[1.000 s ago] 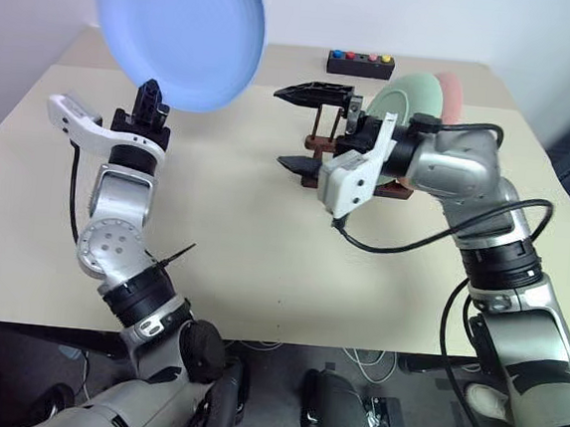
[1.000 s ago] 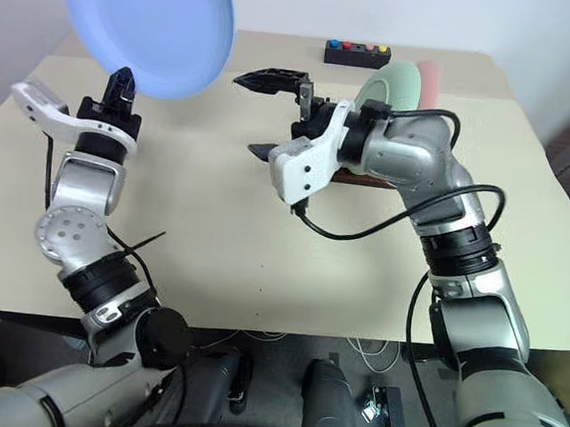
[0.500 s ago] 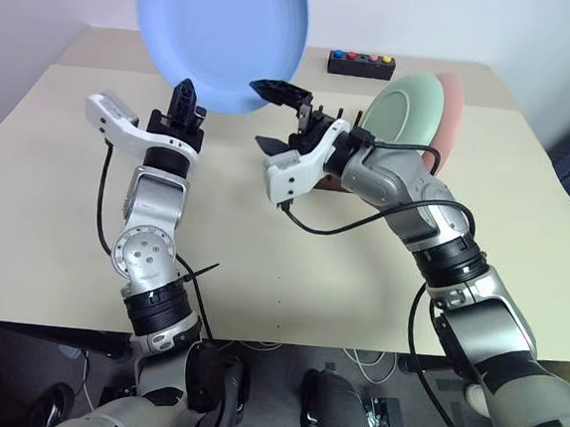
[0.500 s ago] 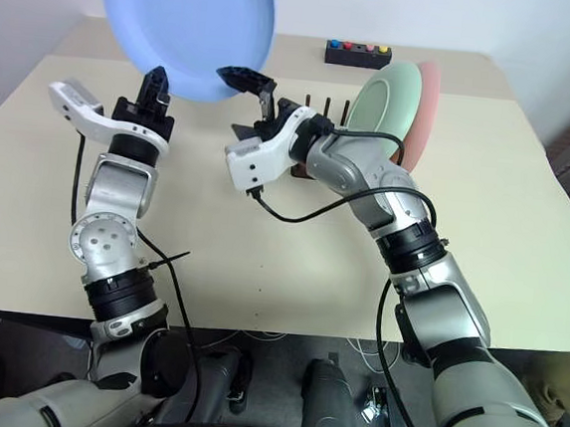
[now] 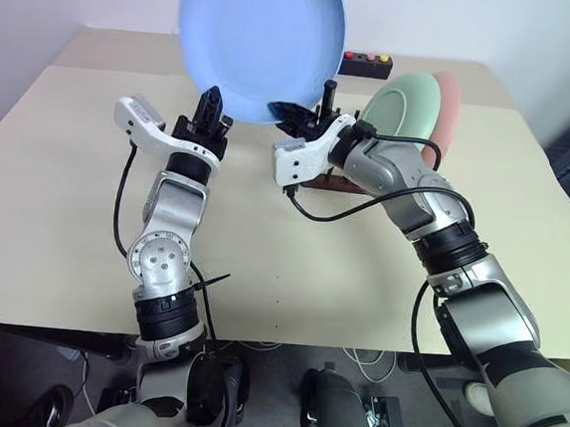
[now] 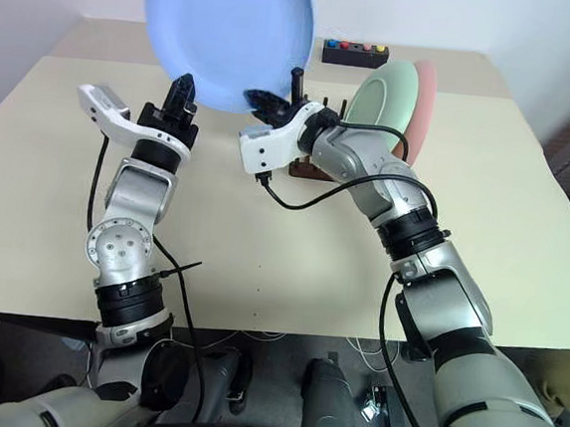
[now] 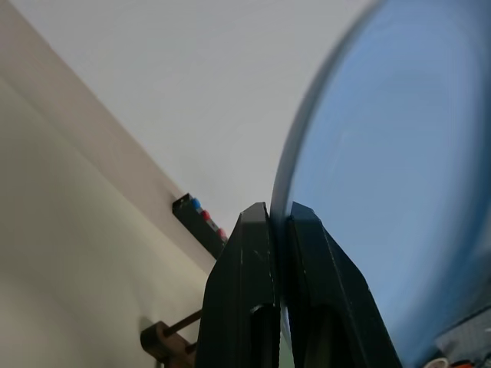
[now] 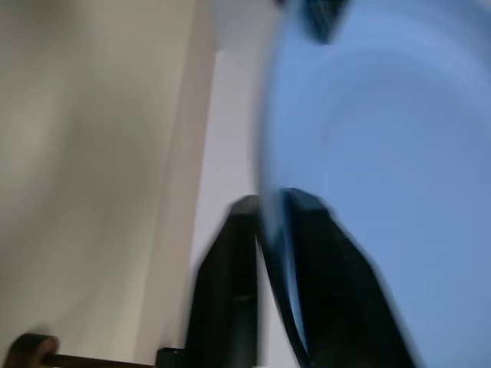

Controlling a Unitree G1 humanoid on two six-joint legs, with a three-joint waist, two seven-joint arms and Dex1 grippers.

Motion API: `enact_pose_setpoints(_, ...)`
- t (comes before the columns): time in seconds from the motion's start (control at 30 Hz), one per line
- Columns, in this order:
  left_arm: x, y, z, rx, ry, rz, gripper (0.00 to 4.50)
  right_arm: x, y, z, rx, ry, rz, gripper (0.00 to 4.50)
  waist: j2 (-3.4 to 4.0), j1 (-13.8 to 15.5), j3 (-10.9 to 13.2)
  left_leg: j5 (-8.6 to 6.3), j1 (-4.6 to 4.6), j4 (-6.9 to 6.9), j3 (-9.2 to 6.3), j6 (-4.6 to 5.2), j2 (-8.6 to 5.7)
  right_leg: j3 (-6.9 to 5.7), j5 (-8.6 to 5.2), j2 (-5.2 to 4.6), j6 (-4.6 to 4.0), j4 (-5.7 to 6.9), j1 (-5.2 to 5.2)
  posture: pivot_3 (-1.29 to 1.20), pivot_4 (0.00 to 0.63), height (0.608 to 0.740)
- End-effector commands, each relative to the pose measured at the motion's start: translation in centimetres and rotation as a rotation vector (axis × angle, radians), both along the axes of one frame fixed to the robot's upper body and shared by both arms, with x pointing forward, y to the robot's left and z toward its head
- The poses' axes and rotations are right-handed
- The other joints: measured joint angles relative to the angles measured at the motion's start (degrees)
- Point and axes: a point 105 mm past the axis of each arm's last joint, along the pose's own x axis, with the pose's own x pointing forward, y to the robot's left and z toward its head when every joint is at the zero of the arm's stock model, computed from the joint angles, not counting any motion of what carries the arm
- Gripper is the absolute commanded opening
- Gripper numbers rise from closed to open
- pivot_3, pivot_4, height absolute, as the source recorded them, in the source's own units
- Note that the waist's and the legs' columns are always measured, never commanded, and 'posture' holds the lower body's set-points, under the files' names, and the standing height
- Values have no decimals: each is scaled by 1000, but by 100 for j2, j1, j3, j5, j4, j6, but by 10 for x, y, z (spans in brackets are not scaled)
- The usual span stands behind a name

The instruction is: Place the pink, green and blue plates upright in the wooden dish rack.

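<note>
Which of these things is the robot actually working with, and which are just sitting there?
In the job: blue plate, held by left gripper and right gripper; green plate; pink plate; wooden dish rack.
Just lying about: black button box.

No lettering, brand, number or sign can be read anywhere — not on the light-blue plate (image 5: 258, 43), the green plate (image 5: 406, 106) or the pink plate (image 5: 447, 103), nor on the table (image 5: 58, 184). The small black box (image 6: 356, 52) at the table's far edge carries coloured buttons — no legible marking on it.
</note>
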Motion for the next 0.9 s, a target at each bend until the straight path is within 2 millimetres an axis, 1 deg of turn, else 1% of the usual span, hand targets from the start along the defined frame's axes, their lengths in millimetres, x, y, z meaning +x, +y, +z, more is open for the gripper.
enact_pose_setpoints(0.03,-4,-7,8,-16,-31,-30,329,-3,-2,28,76,-63,8,7,0,0,0,0,0,0,0,0,0,0,0,0,0,-1,0,0,150,735)
enact_pose_setpoints(0.1,-5,-7,10,-27,-43,-49,996,-3,-2,29,80,-66,6,0,0,6,0,0,0,0,0,0,0,0,0,0,0,0,0,0,150,735)
enact_pose_setpoints(0.17,-10,-7,16,-55,-85,-85,1978,-2,-4,31,90,-71,2,0,0,6,0,0,0,0,0,0,0,0,0,0,0,-1,0,0,150,735)
enact_pose_setpoints(0.23,-10,-3,14,-24,-82,-95,2988,0,-8,35,102,-75,-8,0,0,4,0,0,0,0,0,0,1,0,0,0,0,-2,0,0,150,735)
enact_pose_setpoints(0.27,-11,-2,13,7,-84,-104,2988,0,-9,36,109,-75,-12,0,0,0,0,0,0,0,-1,0,1,0,0,0,0,-1,0,0,150,735)
enact_pose_setpoints(0.33,-17,1,14,96,-123,-131,2988,1,-13,43,213,-23,-3,0,0,-41,0,0,1,-1,-1,0,1,0,0,1,0,0,-1,0,150,735)
enact_pose_setpoints(0.4,-21,11,14,182,-145,-133,2988,0,-16,54,346,48,36,0,1,-90,1,1,1,-3,-1,-1,3,0,0,3,0,2,-1,0,150,735)
enact_pose_setpoints(0.43,-22,15,13,263,-151,-127,2988,-3,-17,64,464,103,72,0,1,-101,1,1,1,-3,-3,-1,4,0,0,3,0,3,-1,0,150,735)
enact_pose_setpoints(0.47,-23,18,12,320,-160,-132,2988,-7,-17,77,583,156,131,0,2,-116,1,1,1,-4,-5,-1,5,-1,0,4,0,4,-2,0,150,735)
enact_pose_setpoints(0.5,-25,24,11,397,-173,-126,2988,-19,-17,99,745,231,247,0,3,-128,2,1,1,-6,-6,-1,5,-1,0,6,-1,4,-2,0,150,735)
enact_pose_setpoints(0.57,-26,33,10,487,-187,-118,2988,-40,-17,130,940,351,460,0,11,-142,6,0,3,-9,-6,0,10,0,0,11,-2,6,-2,0,150,735)
enact_pose_setpoints(0.6,-26,38,9,545,-188,-108,2988,-50,-18,142,1005,424,561,0,14,-137,8,0,3,-10,-7,0,12,-1,0,11,-2,7,-3,0,150,735)
enact_pose_setpoints(0.67,-27,42,6,642,-194,-111,2988,-62,-22,156,1101,579,710,0,18,-133,10,-4,2,-10,-9,7,12,-1,1,10,-2,7,-5,0,150,735)
enact_pose_setpoints(0.7,-27,44,4,692,-197,-114,2988,-66,-26,161,1145,679,786,0,18,-118,10,-15,3,-11,-10,24,12,-1,0,10,-2,7,-5,0,150,735)
enact_pose_setpoints(0.73,-28,46,3,720,-198,-125,2988,-66,-31,163,1182,757,827,0,17,-97,10,-15,3,-11,-12,24,11,-1,0,10,-2,5,-5,0,150,735)
enact_pose_setpoints(0.77,-33,46,1,760,-211,-163,2988,-62,-37,160,1217,865,844,0,17,-86,9,-17,3,-11,-17,26,11,-3,0,9,-3,2,-2,0,150,735)
enact_pose_setpoints(0.83,-41,48,-4,877,-229,-229,2988,-51,-48,146,1259,1089,824,0,13,-95,5,-20,4,-11,-18,29,9,-4,0,4,-4,-2,1,0,150,735)
enact_pose_setpoints(0.9,-47,50,-8,964,-245,-267,2988,-43,-54,134,1274,1204,762,0,17,-94,7,-21,5,-11,-17,29,8,-3,-2,1,-16,-2,-1,0,150,735)
